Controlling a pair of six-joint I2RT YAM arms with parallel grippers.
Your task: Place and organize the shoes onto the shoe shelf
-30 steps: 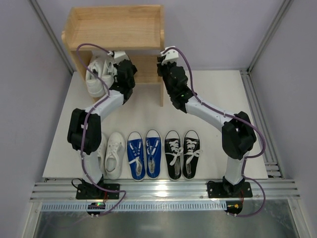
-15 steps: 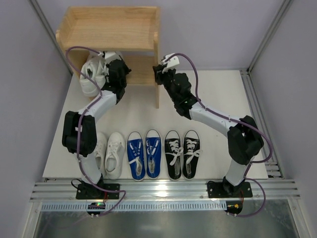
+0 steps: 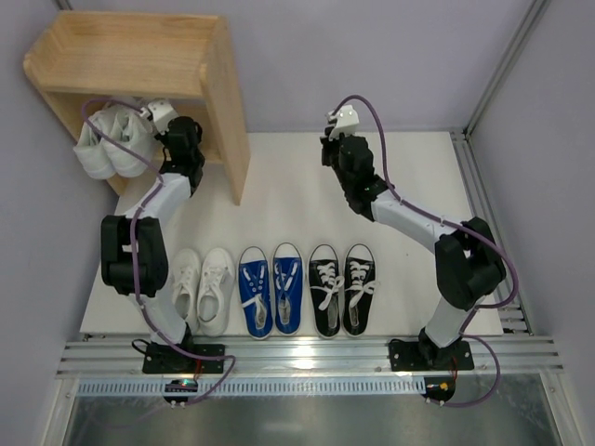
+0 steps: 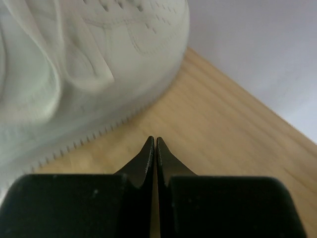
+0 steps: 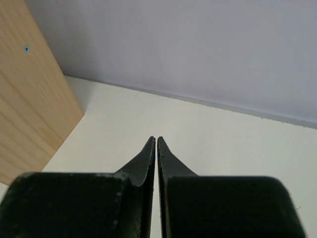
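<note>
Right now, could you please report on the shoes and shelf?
Left tool, right tool shut, empty. White pair on shelf, lower tier. Six shoes on table. No obstruction.

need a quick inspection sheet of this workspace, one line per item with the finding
surface: white table, no marks seen
job's things: wooden shoe shelf at far left, reaching past the table's left edge; shelved white pair on its lower tier; loose white pair, blue pair and black pair in a row near the front
clutter: nothing seen
grippers: left gripper shut, empty, over the lower tier beside the shelved white pair; right gripper shut, empty, above the table
cables: purple cables loop along both arms
surroundings: lilac walls, metal rail at near edge
</note>
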